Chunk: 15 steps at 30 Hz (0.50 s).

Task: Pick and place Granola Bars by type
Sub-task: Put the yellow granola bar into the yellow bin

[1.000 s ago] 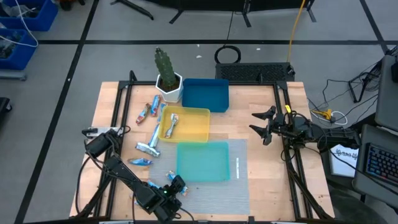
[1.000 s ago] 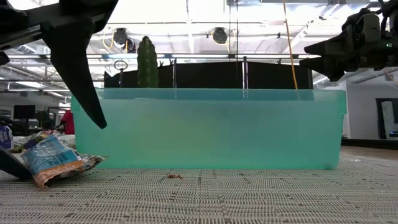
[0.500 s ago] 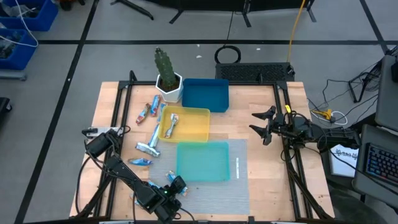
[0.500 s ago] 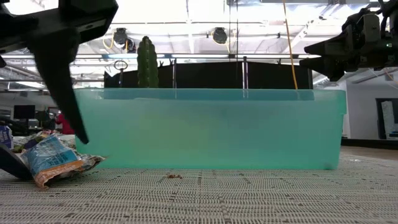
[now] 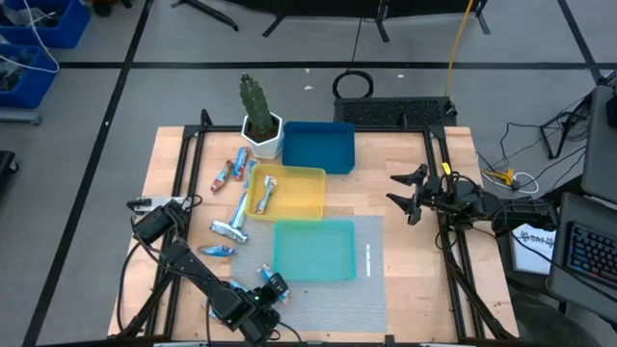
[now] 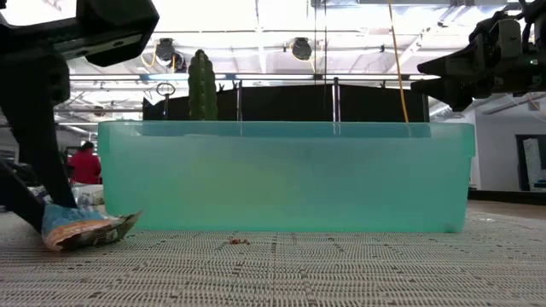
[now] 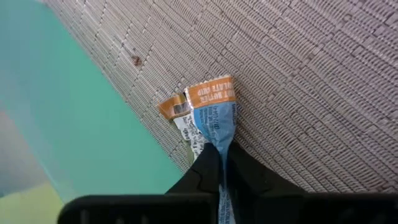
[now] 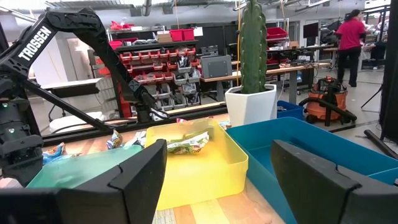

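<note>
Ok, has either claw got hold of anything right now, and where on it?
The left claw is shut on a blue-and-orange granola bar, pinching it around the middle on the mat. The right claw is open and empty.

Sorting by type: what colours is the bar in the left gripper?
Blue bar with orange end, clearest in left wrist view.

Both arms are dark, nearly black, built of slim tubular links joined by blocky housings. The left arm (image 5: 193,275) trails loose black cables along its length. In the right wrist view it bears "TROSSEN" in white capitals on its upper link. The right arm (image 5: 463,204) carries a yellow marking near its wrist. Each ends in two flat, tapered, matte black fingers (image 8: 323,174).
</note>
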Each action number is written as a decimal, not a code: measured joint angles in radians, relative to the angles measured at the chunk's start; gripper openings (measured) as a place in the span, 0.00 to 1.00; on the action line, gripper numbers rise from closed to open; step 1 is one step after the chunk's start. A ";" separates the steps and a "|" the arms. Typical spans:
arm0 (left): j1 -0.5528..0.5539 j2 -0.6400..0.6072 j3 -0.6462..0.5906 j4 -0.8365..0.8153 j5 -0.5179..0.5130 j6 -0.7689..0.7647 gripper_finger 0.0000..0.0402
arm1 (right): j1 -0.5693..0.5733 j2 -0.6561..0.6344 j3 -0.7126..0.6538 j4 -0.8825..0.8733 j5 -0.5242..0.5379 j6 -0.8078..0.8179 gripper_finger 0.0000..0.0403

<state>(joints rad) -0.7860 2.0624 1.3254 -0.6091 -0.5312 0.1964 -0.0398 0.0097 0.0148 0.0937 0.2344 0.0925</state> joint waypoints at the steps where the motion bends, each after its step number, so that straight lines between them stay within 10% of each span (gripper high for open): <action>1: -0.001 0.001 0.000 0.001 -0.014 -0.005 0.04 | 0.000 0.000 0.000 0.000 0.000 0.000 0.69; 15: -0.012 -0.050 0.140 -0.117 -0.077 0.004 0.02 | 0.000 0.000 0.000 0.000 0.000 0.000 0.69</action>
<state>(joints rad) -0.7979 2.0124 1.4654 -0.7266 -0.6082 0.2002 -0.0395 0.0097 0.0149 0.0937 0.2344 0.0925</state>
